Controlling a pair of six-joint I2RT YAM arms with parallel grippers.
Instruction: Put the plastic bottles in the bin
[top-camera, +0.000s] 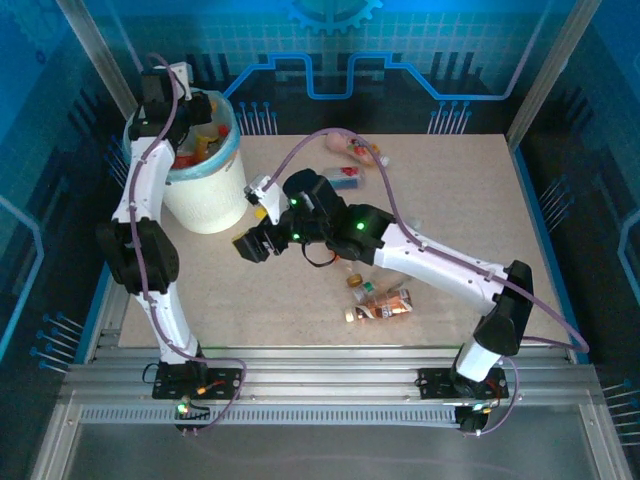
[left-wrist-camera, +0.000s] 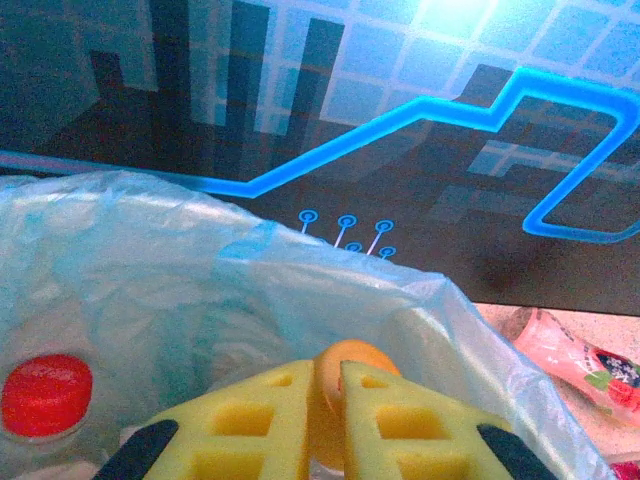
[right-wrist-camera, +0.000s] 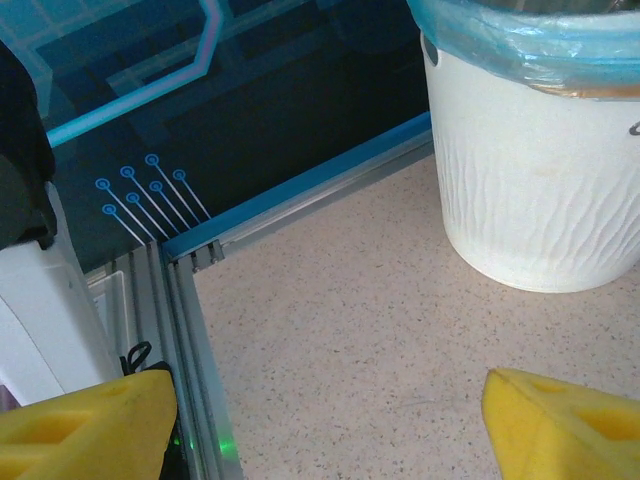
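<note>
Surface (top-camera: 450, 200): bin (top-camera: 212, 200) upright, far-left, bottles (top-camera: 205, 140) inside. Left hand (left-wrist-camera: 328, 375) above it, closed, orange cap (left-wrist-camera: 350, 352) just beyond. Right hand (right-wrist-camera: 330, 420) wide open, empty, beside bin. Pink bottle (top-camera: 352, 150) and near bottle (top-camera: 382, 306) lie flat, axes roughly left-right.

On my speckled counter (top-camera: 470, 210) I see the white bin (top-camera: 208, 195) far-left, a pink bottle (top-camera: 350, 149) at the back, and a brown-labelled bottle (top-camera: 384, 305) nearer the front

A robotics test cell is indicated: a speckled beige tabletop (top-camera: 450, 200) is enclosed by silver aluminium frame posts (top-camera: 552, 75) and dark wall panels printed with blue circuit lines (top-camera: 330, 70), and a white left arm (top-camera: 150, 190) and white right arm (top-camera: 440, 262) are bolted to slotted aluminium rails (top-camera: 330, 385).
</note>
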